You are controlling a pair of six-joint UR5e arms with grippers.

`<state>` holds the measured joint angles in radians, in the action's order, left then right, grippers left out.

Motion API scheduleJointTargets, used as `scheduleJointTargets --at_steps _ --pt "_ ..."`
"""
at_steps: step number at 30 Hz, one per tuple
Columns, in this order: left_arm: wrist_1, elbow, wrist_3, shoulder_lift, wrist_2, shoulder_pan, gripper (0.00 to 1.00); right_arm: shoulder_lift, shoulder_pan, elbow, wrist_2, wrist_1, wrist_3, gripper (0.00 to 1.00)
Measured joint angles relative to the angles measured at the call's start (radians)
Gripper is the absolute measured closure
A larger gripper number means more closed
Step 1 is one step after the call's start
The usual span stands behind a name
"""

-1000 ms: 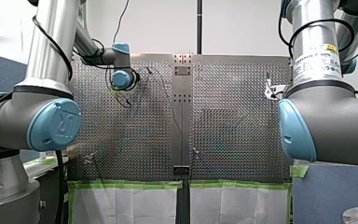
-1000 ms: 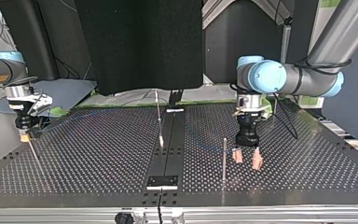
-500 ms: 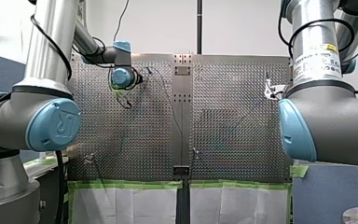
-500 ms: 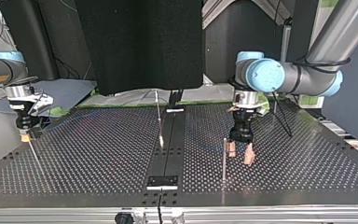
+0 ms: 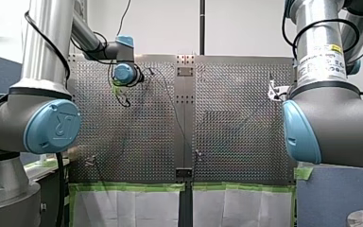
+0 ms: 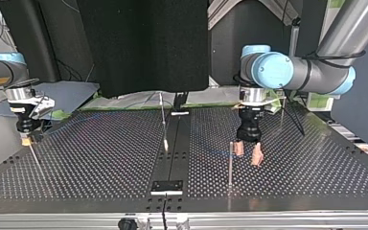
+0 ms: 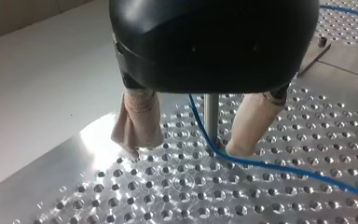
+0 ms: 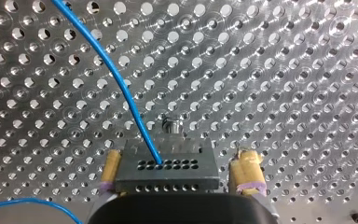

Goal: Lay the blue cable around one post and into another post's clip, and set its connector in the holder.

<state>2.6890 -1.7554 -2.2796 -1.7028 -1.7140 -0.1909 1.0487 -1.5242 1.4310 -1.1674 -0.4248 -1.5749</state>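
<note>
The blue cable (image 7: 279, 168) lies on the perforated plate and runs between the beige-padded fingers (image 7: 137, 123) of my left gripper (image 7: 186, 148), which is open just above the plate. A thin metal post (image 7: 211, 116) stands just beyond the gap between those fingers. In the top view this gripper (image 6: 247, 157) hangs right beside that post (image 6: 230, 163). In the right wrist view a black connector block (image 8: 168, 170) with the cable (image 8: 121, 88) entering it sits between the yellow pads (image 8: 247, 175) of my right gripper (image 8: 177, 156). That gripper is open, with a gap at one pad.
A thin post with a pale tip (image 6: 163, 122) stands by the dark centre strip (image 6: 168, 186). Another slim post (image 6: 33, 155) leans near my right gripper (image 6: 25, 140) at the top view's left. A short stud (image 8: 170, 125) stands ahead of the connector.
My left gripper has moved towards the top view's left, up to the post, still open. My right arm has not moved.
</note>
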Motion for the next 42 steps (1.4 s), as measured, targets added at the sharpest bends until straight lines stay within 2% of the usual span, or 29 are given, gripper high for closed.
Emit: scheduleJointTargets --at_steps 11,19,24,28,32,42 --pt "-0.011 -0.072 0.018 0.048 0.0 -0.009 0.0 0.0 0.0 0.0 0.0 0.0 -0.001 0.0" --pt "-0.011 -0.09 0.027 0.109 0.003 -0.017 0.0 0.0 0.0 0.0 0.0 0.001 -0.001 0.0" --pt "-0.008 -0.099 0.021 0.123 0.022 -0.022 0.0 0.0 0.0 0.0 0.0 0.002 0.0 0.0" --pt "-0.006 -0.103 0.022 0.127 0.06 -0.024 0.0 0.0 0.0 0.0 0.001 0.004 0.002 0.0" --pt "0.021 -0.103 0.054 0.144 0.081 -0.022 0.0 0.0 0.0 0.0 0.001 0.005 0.003 0.0" --pt "0.124 -0.099 0.16 0.181 0.045 0.0 0.0 0.0 0.0 0.0 0.001 0.005 0.0 0.0"
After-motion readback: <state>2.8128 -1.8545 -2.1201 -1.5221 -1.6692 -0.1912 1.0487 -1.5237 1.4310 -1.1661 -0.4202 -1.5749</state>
